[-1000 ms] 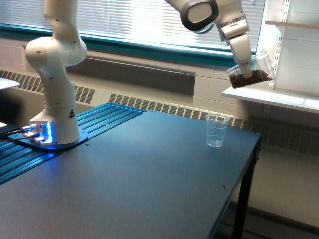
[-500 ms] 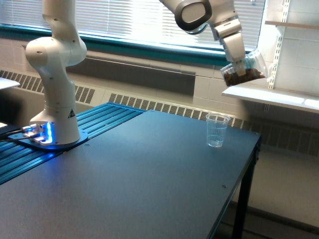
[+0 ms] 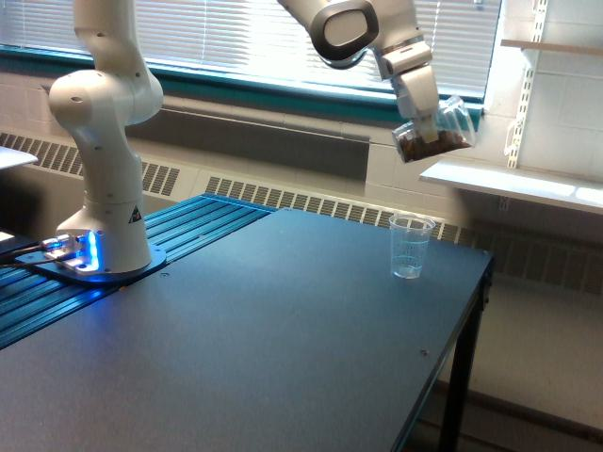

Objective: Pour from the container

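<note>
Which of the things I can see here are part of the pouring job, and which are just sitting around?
Part of the job:
- gripper
- tilted clear container with brown contents, held by the gripper
- small clear cup, upright on the table

Just there:
- dark table
- white shelf
- window blinds

- The container [image 3: 435, 131] is clear, with a dark brown filling at its bottom.
- The narrower cup [image 3: 411, 247] is clear too, with faint marks on its wall.
- The surface [image 3: 254, 330] is dark blue-grey and plain.
- The arm [image 3: 104, 141] is white, with a dark grey joint.
- The base [image 3: 80, 252] shines blue.
- The ribbed panel [image 3: 203, 221] is blue with lines.
- The window sill [image 3: 273, 91] is teal.
</note>
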Robot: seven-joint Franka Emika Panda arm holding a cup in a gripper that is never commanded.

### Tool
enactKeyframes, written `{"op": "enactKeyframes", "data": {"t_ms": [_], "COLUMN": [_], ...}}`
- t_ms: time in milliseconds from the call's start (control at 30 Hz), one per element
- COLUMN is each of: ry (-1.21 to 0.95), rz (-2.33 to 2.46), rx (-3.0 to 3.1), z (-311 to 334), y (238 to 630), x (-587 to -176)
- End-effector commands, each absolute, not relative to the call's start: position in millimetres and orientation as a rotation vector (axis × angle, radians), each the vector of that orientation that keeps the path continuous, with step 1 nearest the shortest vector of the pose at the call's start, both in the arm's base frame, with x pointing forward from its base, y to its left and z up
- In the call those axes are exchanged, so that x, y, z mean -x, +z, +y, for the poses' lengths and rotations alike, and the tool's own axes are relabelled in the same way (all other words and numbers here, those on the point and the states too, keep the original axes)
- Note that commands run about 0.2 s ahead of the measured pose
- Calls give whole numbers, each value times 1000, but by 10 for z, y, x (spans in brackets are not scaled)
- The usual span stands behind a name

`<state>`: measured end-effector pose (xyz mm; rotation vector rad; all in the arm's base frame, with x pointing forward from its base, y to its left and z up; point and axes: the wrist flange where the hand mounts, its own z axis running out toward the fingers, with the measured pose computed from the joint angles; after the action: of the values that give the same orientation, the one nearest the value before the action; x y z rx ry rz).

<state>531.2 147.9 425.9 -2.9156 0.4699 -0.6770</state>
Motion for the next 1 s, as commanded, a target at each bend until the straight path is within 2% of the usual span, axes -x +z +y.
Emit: {"op": "enactKeyframes", "data": {"t_ms": [33, 633, 1000], "ry": [-692, -593, -547], "rz": [377, 306, 267], "rx": [2919, 2963, 3020], "z": [1703, 1934, 1997], "y": [4257, 3809, 3642], "x": [-5125, -4619, -4487]}}
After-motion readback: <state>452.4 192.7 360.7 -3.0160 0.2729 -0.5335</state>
